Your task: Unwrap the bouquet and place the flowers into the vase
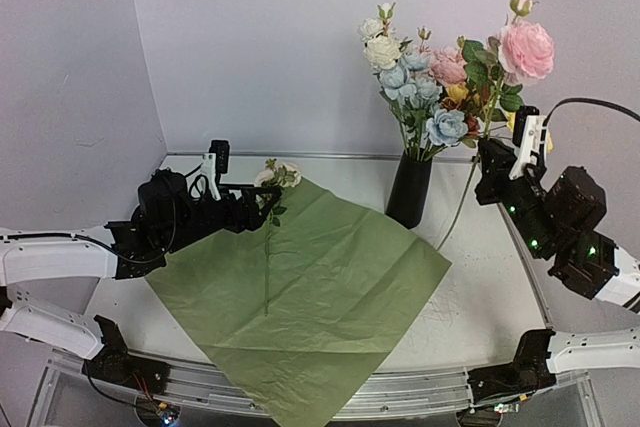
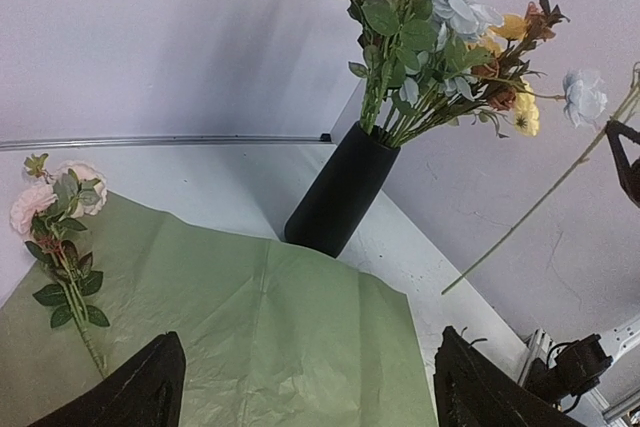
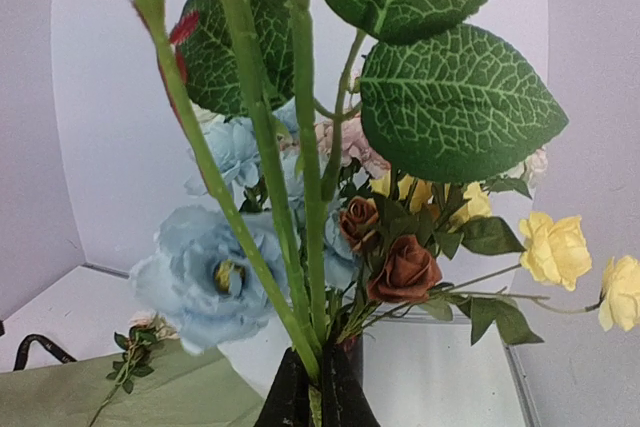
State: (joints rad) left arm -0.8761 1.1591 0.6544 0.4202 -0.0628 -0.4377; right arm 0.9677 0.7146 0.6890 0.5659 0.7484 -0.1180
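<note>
Right tool (image 3: 308,389) on thin green stems (image 3: 307,147)

The right claw (image 3: 308,392) pinches green stems (image 3: 262,147) before blue, rust and yellow flowers (image 3: 205,277).

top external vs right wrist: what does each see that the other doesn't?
Top external only: the left tool, open, and the big pink rose topping the lifted stem. Right wrist only: the right tool close up, shut on green stalks with veined leaves. Both: the blue flowers, the green paper and the loose sprig lying on it.
</note>
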